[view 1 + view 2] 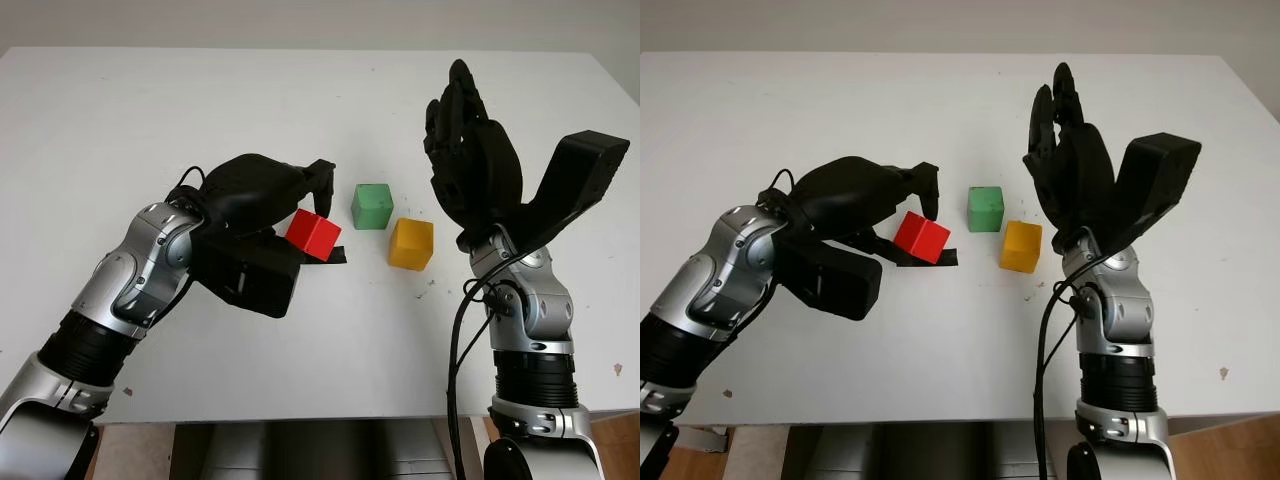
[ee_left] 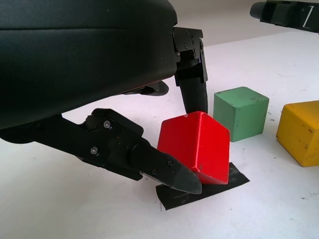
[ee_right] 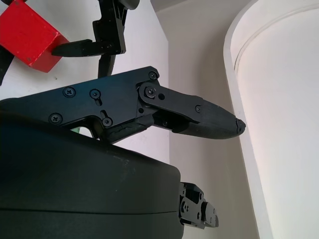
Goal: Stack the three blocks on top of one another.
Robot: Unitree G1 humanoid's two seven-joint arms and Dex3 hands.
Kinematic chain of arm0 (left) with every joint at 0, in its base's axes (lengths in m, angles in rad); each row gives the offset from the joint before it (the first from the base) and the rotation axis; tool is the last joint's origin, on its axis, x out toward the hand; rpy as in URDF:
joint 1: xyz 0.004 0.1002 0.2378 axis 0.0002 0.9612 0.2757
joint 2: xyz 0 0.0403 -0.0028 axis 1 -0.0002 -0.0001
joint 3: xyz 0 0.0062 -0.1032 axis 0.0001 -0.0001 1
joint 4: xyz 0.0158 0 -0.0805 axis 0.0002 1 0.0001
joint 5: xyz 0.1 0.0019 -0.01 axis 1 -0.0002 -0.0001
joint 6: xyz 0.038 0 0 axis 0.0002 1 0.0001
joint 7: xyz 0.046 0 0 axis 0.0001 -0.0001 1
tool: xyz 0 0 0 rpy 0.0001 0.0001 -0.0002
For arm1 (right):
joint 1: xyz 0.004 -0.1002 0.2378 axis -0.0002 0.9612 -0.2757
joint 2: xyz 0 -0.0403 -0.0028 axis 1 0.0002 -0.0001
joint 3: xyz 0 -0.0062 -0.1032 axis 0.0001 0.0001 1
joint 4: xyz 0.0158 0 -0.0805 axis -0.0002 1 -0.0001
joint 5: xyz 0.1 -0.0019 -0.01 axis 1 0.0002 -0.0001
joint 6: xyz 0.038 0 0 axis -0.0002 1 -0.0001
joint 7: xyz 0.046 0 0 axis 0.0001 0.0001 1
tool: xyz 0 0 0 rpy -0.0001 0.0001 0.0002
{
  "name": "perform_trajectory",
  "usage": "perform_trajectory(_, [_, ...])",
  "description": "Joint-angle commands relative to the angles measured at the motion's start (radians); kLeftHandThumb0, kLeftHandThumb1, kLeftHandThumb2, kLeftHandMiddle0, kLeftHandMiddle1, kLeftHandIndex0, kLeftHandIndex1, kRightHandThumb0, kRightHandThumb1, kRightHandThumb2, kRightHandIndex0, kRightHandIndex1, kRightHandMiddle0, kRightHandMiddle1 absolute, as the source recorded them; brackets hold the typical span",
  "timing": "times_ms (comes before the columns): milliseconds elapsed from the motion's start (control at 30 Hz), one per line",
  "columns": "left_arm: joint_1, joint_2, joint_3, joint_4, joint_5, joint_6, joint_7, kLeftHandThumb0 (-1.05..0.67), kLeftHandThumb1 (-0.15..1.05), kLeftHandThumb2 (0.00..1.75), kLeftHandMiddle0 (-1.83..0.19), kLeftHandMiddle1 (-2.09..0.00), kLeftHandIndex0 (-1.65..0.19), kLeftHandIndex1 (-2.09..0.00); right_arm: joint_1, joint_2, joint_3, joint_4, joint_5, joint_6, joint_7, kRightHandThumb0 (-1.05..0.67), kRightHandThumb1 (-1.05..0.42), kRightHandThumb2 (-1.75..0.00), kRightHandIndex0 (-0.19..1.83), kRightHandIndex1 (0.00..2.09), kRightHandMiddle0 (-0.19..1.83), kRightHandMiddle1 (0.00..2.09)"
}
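Right now the left hand (image 1: 290, 205) is clamped on the red block (image 1: 313, 233), with one finger pressed on its far side and another on its near side. That block is a plain red cube with softly rounded edges, tilted so one corner points up, and it sits over a small piece of black tape (image 2: 204, 186) stuck to the white table (image 1: 200, 110). From the left wrist view its lower edge seems just above or barely touching the tape; I cannot tell which.

Just to the right of the red block stands the green block (image 1: 372, 206), a cube of about the same build, flat on the table and square to it. The yellow block (image 1: 411, 244) sits near the green one, a little closer to the robot and to the right, also flat on the table, with a few scuffed specks on its faces. The green and yellow blocks are close together but not touching, and neither touches the red one.

The right hand (image 1: 470, 150) is open, raised above the table to the right of the yellow block with its fingers pointing up and away, holding nothing.
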Motion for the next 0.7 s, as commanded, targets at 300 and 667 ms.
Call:
perform_trajectory(300, [-0.013, 0.01, -0.01, 0.002, 0.006, -0.008, -0.042, -0.29, 1.02, 0.05, -0.29, -0.06, -0.26, -1.83, 0.001, 0.001, 0.0, -0.029, 0.002, 0.007, -0.019, -0.69, -1.05, -0.66, -0.19, 0.0, -0.19, 0.0])
perform_trajectory(667, [-0.019, 0.001, -0.025, 0.016, 0.033, 0.015, -0.05, -0.55, 1.0, 0.06, -0.13, -0.04, -0.16, -1.07, 0.013, 0.002, 0.0, -0.031, 0.002, -0.01, -0.012, -0.69, -1.05, -0.66, -0.19, 0.0, -0.19, 0.0])
